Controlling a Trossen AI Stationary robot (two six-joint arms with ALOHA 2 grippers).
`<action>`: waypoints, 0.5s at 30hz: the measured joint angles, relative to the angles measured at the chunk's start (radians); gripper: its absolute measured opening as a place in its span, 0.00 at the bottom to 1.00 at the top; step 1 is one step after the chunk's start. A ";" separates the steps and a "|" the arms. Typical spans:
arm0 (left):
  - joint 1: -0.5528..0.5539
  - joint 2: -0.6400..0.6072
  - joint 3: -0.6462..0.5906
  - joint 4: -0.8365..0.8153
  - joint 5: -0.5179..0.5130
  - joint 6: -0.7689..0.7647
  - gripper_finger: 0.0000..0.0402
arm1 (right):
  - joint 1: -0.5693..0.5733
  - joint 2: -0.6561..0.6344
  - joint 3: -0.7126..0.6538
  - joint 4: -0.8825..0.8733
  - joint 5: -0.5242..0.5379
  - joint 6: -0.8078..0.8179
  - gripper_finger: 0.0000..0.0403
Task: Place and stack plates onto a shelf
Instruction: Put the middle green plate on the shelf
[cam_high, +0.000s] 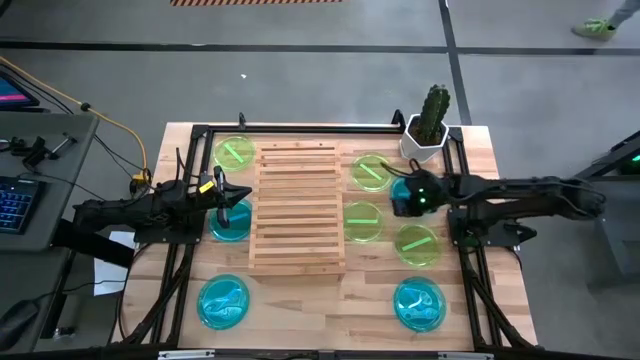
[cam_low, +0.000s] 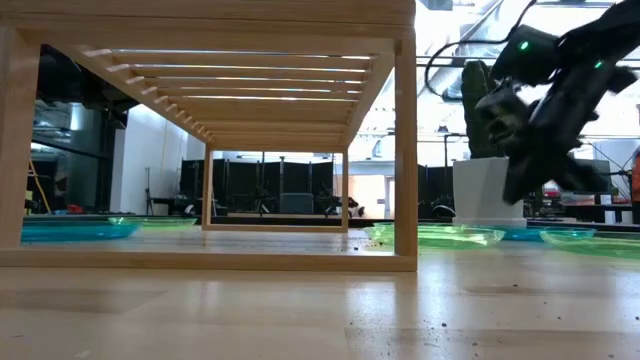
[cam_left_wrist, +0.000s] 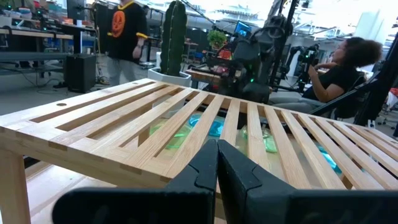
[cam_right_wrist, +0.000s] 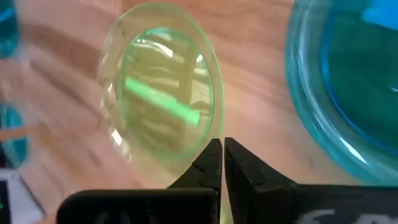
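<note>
The wooden slatted shelf (cam_high: 297, 205) stands mid-table. Green plates (cam_high: 234, 152) (cam_high: 372, 172) (cam_high: 362, 220) (cam_high: 417, 243) and cyan plates (cam_high: 230, 222) (cam_high: 222, 300) (cam_high: 418, 303) lie flat on the tabletop on either side of it. My left gripper (cam_high: 243, 197) (cam_left_wrist: 216, 149) is shut and hovers at the shelf's left edge, at about the height of its top (cam_left_wrist: 186, 118). My right gripper (cam_high: 397, 197) (cam_low: 518, 190) (cam_right_wrist: 222, 146) is shut and hangs above the plates to the right of the shelf. A green plate (cam_right_wrist: 161, 102) lies ahead of it and a cyan one (cam_right_wrist: 348, 93) beside it.
A potted cactus (cam_high: 430, 125) (cam_low: 483, 190) stands at the table's far right corner. A black frame (cam_high: 300, 128) runs round the tabletop. The space under the shelf (cam_low: 270, 200) is open. People (cam_left_wrist: 339, 74) are in the room beyond the table.
</note>
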 joint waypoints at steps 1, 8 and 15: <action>0.000 0.000 0.000 0.000 0.000 0.000 0.00 | 0.000 -0.039 0.013 -0.065 -0.007 -0.015 0.00; 0.000 0.000 0.000 0.000 0.000 0.000 0.00 | 0.006 -0.202 0.100 -0.219 -0.085 -0.055 0.00; 0.000 0.000 0.000 0.000 0.000 0.000 0.00 | 0.052 -0.252 0.109 0.170 -0.118 0.005 0.00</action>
